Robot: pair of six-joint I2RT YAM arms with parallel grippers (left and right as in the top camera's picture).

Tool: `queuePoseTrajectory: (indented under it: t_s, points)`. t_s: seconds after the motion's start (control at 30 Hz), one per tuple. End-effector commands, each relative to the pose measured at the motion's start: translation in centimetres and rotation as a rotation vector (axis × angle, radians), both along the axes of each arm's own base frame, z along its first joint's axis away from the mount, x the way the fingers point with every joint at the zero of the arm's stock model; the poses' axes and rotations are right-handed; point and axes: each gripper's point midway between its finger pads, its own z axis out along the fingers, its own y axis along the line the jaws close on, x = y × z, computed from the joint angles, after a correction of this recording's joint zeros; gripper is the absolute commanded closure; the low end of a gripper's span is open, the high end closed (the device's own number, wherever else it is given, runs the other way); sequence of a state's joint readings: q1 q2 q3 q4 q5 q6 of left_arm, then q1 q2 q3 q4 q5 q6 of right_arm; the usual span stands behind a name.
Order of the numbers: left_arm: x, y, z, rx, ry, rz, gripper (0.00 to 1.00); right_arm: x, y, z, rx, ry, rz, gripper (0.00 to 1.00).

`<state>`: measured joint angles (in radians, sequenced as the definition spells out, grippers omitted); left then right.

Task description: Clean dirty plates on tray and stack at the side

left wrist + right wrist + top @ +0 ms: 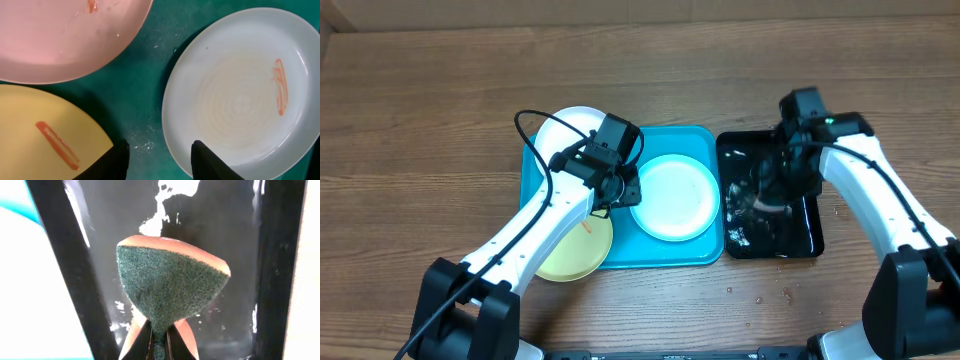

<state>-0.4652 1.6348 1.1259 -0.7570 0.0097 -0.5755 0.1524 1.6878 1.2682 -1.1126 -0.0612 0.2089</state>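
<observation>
Sitting flat in the bright turquoise rectangular tray (692, 140), the pale mint-blue round plate (673, 197) lies just beside the left end effector (160, 161), on the side facing the right end effector (160, 341), with an orange smear (280, 87) near its rim. The pink round plate (570, 128) lies just beyond the left end effector and the yellow-green round plate (575, 255) just behind it, toward the robot's base. Both hang partly over the tray's edge above the brown wooden worktop (420, 100), and the yellow-green one carries an orange streak (57, 145) too. The left end effector hovers over bare tray between the three plates, its fingers (116, 161) apart and nothing between them. Well off to its side, over the narrow glossy black tray (810, 235), the right end effector is pinched closed on a green-faced orange scouring sponge (170, 285), which bulges above the pinch; white foam (175, 187) flecks the black tray. The plates look stiff, light and smooth, probably slippery once wet, and so shallow that only the rim offers a hold. I judge a pinch across the raised lip, at a part overhanging the tray, to be the sound grip. The soft sponge should give under pressure, so a plate being wiped would need steadying against sliding.
</observation>
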Motion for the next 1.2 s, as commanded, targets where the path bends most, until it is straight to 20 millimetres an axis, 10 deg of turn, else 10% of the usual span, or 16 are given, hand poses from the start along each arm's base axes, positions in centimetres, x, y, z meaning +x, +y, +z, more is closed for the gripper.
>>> queuePoseTrajectory:
  t_s: [0.0, 1.17]
  points:
    - [-0.4, 0.3, -1.5, 0.025, 0.007, -0.012, 0.59, 0.1, -0.1, 0.7, -0.014, -0.016, 0.007, 0.96]
    - [-0.7, -1.1, -6.0, 0.043, 0.002, -0.03, 0.67, -0.5, -0.2, 0.4, -0.017, 0.006, 0.008, 0.96]
